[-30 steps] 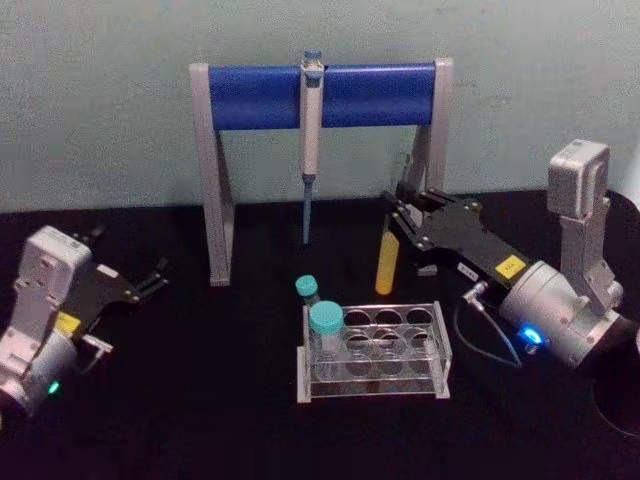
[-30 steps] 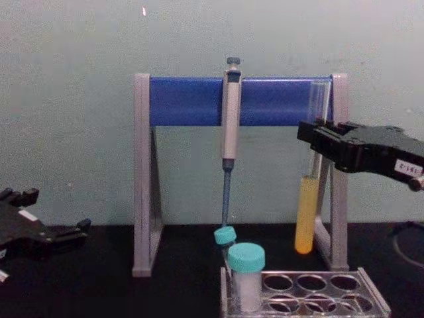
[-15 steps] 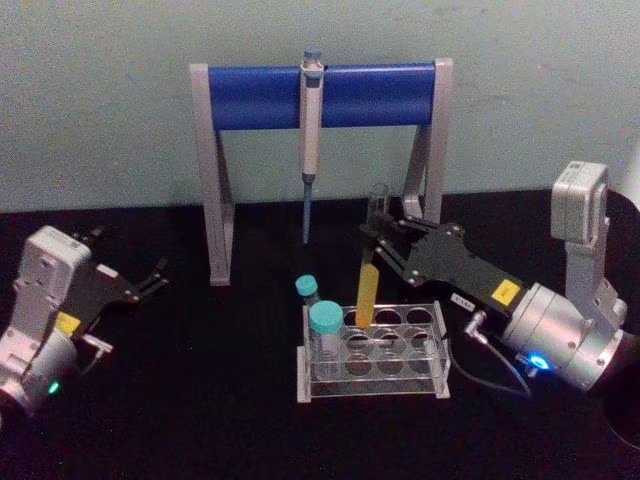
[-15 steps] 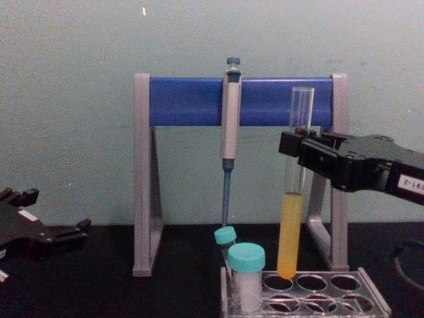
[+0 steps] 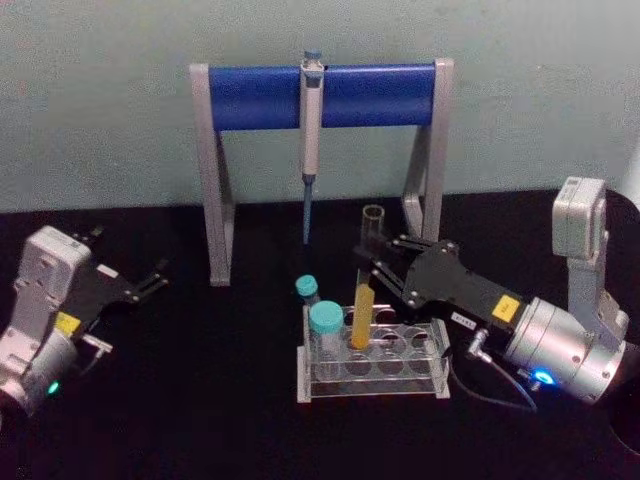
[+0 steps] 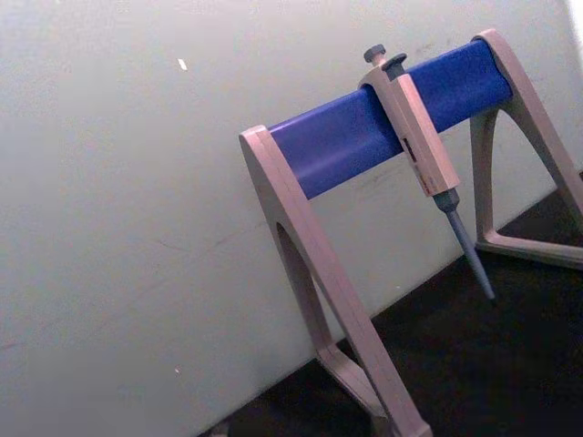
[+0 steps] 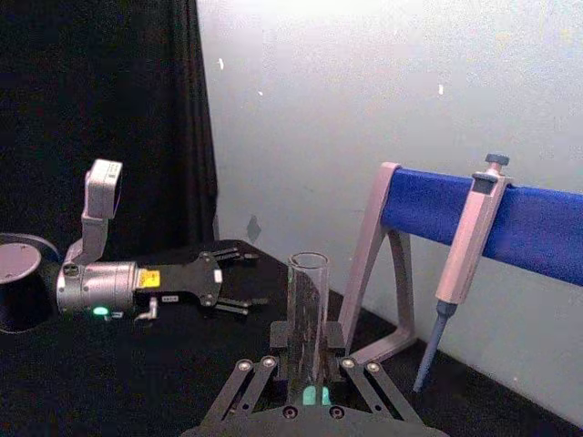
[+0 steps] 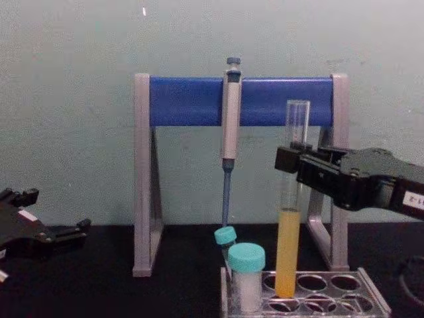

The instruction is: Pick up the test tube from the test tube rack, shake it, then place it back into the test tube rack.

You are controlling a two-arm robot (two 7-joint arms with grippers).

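Chest view: the right pincer [image 8: 292,158] is clamped on the test tube [image 8: 289,245], which hangs just below it, nearly upright. Its rounded end is at the mouth of a front-row hole of the test tube rack [image 8: 377,298], so the remaining move is probably straight down. The left pincer [image 5: 152,279], fingers apart, idles well off.

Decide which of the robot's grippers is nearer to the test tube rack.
Right. The right gripper grips the test tube directly over the rack; the left gripper rests far off to its left.
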